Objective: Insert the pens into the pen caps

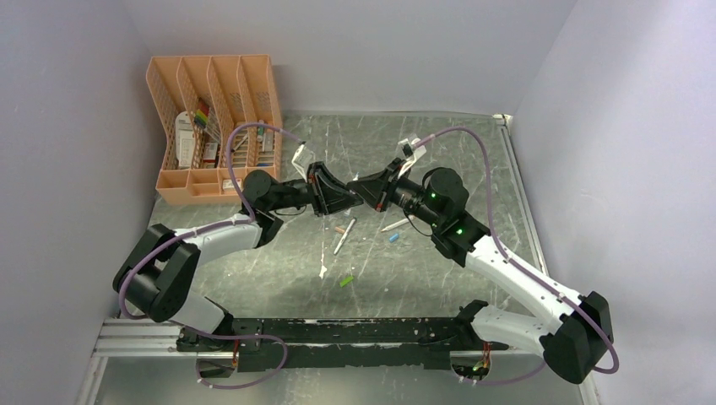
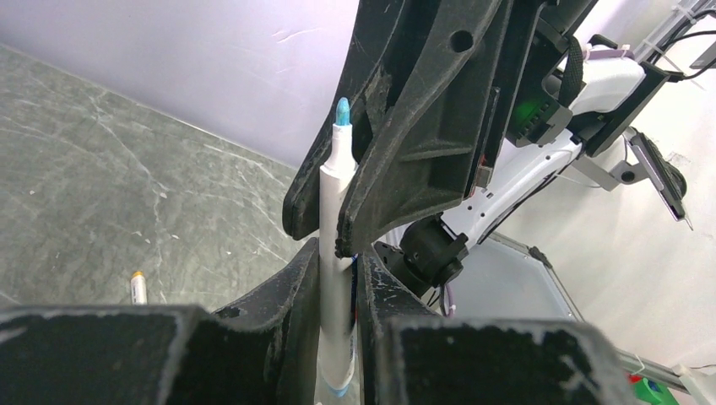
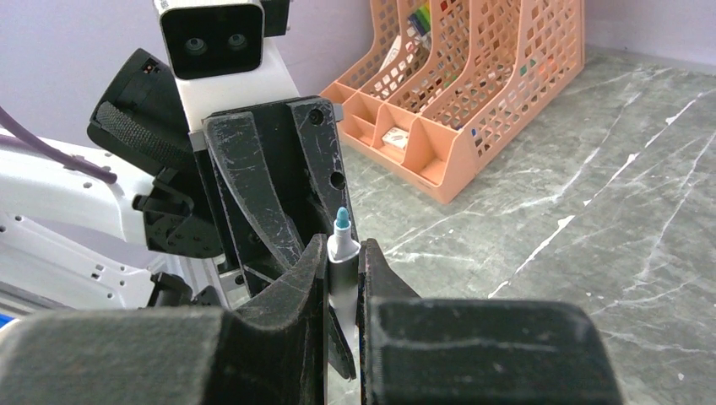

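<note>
A white pen with a blue tip is held about level between both grippers, which meet above the middle of the table. My left gripper is shut on its rear barrel. My right gripper is shut on the same pen just behind the tip. In the top view the left gripper and the right gripper touch tip to tip and hide the middle of the pen. Two more white pens lie on the table below them. An orange-pink cap, a blue cap and a green cap lie beside them.
A peach mesh organiser with stationery stands at the back left and also shows in the right wrist view. Grey walls close in the table on three sides. A black rail runs along the near edge. An orange-tipped pen lies on the table in the left wrist view.
</note>
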`<state>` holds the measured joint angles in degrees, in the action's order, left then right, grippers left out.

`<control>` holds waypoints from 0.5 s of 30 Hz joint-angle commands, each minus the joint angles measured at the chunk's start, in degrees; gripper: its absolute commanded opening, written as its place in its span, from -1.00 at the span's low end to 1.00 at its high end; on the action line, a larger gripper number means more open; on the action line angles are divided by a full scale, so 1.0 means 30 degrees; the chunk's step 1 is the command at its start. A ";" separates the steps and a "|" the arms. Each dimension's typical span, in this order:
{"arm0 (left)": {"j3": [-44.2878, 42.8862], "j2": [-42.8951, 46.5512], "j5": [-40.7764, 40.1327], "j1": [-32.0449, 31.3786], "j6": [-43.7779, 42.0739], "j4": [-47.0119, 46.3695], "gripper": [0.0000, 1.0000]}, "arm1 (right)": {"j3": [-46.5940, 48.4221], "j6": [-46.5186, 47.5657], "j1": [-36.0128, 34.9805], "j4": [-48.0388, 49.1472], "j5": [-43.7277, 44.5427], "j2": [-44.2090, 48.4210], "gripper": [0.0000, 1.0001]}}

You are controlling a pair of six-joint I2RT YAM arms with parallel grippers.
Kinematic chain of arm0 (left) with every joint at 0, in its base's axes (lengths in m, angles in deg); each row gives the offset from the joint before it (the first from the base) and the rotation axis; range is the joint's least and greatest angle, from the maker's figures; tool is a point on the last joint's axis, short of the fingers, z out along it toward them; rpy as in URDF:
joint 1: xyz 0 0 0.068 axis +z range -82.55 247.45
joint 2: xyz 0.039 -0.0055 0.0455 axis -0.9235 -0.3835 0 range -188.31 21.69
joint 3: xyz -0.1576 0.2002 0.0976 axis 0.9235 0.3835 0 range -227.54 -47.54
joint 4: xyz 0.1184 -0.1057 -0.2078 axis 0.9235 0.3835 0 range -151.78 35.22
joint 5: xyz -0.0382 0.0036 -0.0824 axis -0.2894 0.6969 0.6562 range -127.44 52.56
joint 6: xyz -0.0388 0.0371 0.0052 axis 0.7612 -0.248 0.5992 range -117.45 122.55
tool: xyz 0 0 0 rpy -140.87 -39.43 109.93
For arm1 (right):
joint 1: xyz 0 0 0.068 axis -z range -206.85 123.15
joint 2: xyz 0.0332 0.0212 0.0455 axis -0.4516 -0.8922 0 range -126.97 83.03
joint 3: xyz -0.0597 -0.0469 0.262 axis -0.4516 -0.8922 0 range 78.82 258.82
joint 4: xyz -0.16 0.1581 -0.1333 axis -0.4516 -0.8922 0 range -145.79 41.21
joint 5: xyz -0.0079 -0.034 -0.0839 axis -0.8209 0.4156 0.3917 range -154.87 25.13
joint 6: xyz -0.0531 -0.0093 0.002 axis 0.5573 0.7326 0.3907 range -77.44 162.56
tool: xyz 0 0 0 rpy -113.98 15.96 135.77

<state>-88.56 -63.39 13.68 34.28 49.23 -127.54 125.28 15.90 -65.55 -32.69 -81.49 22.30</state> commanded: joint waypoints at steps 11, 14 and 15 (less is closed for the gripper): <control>-0.0081 0.1801 -0.2059 0.0196 -0.4772 0.5258 -0.86 | -0.1637 -0.1952 0.0065 -0.1786 0.8902 0.3101 0.99; -0.0789 0.2102 -0.3200 0.0245 -0.6789 0.8444 -0.86 | -0.1913 -0.2230 0.0180 -0.4539 1.0668 0.3315 0.77; -0.0968 0.2240 -0.3501 0.0249 -0.7292 0.9098 -0.86 | -0.1748 -0.2608 0.0158 -0.5837 1.0950 0.3047 0.68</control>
<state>-88.49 -58.39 8.12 34.63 37.12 -112.17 120.49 11.84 -65.33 -38.17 -59.94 32.04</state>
